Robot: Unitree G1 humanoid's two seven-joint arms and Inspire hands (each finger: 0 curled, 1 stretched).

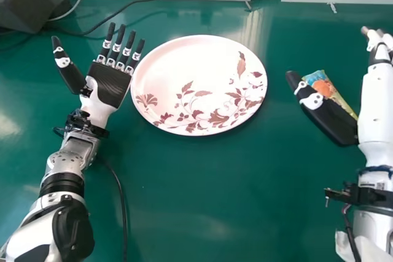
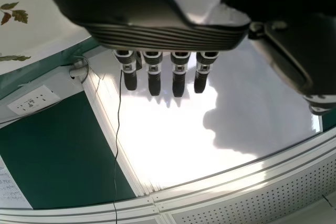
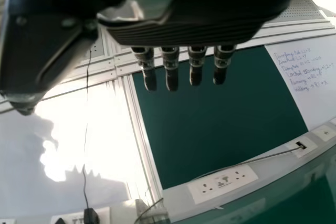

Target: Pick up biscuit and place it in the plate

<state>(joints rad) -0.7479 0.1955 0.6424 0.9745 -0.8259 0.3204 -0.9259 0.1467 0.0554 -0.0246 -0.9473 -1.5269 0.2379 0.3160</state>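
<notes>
In the head view, the robot's left arm reaches in from the bottom left corner, and its black-and-white left hand [image 1: 110,84] lies palm up beside the left edge of a round, pale pink plate with dark red leaves and flowers [image 1: 184,69]. The fingers of that hand point away from the robot, straight and slightly fanned, with the thumb angled well out to the left; the left wrist view shows them extended side by side, gripping nothing. The right arm comes in along the right edge, and the black-and-white right hand [image 1: 375,99] points forward, its black thumb [image 1: 328,115] slanting out toward the plate. The right wrist view shows this hand's fingers straight and spaced, the thumb spread apart from them, so the hand is unclenched. The small orange, blue and yellow biscuit packet [image 1: 323,85] is to the right of the plate and well apart from it, in the space between the right thumb and the fingers, its lower part partly hidden by the thumb. Whether thumb and packet touch cannot be told. The plate rests on a glossy green table [image 1: 202,213].
</notes>
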